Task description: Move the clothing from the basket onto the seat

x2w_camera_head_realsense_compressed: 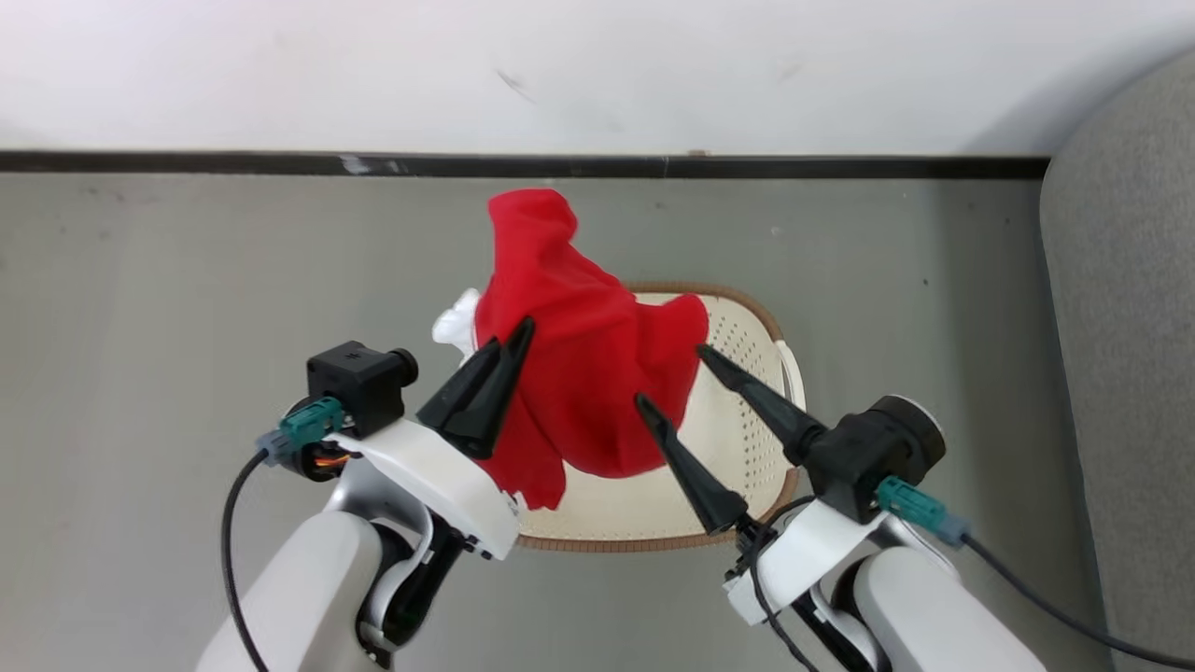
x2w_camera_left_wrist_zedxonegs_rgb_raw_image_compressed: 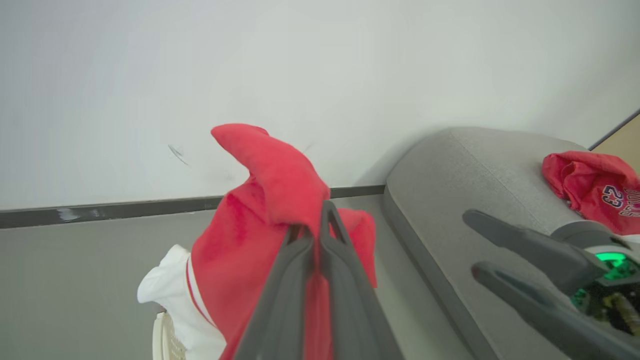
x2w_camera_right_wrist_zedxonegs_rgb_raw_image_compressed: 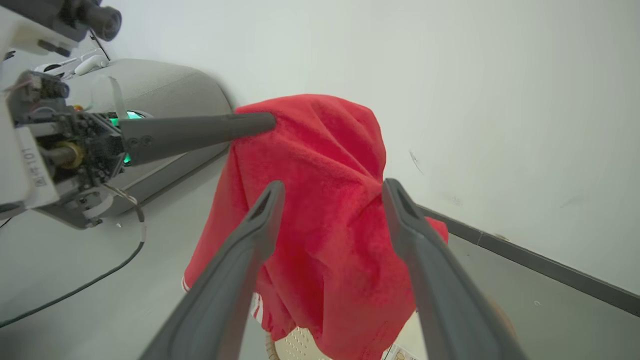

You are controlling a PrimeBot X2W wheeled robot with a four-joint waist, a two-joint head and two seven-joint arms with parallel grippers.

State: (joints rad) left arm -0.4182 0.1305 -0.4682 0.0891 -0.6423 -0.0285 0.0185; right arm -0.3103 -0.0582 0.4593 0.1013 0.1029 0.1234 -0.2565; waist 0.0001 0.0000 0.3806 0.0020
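Two grippers are up over the basket [x2w_camera_head_realsense_compressed: 752,315], and just one has hold of anything. The left gripper [x2w_camera_head_realsense_compressed: 525,329] has its fingers pinched tight together on a red garment [x2w_camera_head_realsense_compressed: 588,373] and holds it up in the air, so the cloth peaks above the fingertips and drapes down over the left half of the basket. A white piece [x2w_camera_head_realsense_compressed: 457,322] bunches at the garment's left edge; from the left wrist view it carries red stripes, and I can't tell whether it is part of the same garment. Whether the hanging hem touches the basket's bottom I can't tell either.

The right gripper [x2w_camera_head_realsense_compressed: 669,373] has its fingers spread wide with nothing between them, tips just beside the cloth's right side.

The basket sits on the grey floor [x2w_camera_head_realsense_compressed: 187,280] near the white wall [x2w_camera_head_realsense_compressed: 280,65]. The grey seat [x2w_camera_head_realsense_compressed: 1120,327] stands to the robot's right, apart from the basket. In the left wrist view a second red garment [x2w_camera_left_wrist_zedxonegs_rgb_raw_image_compressed: 590,185], printed with 23, lies crumpled on it.
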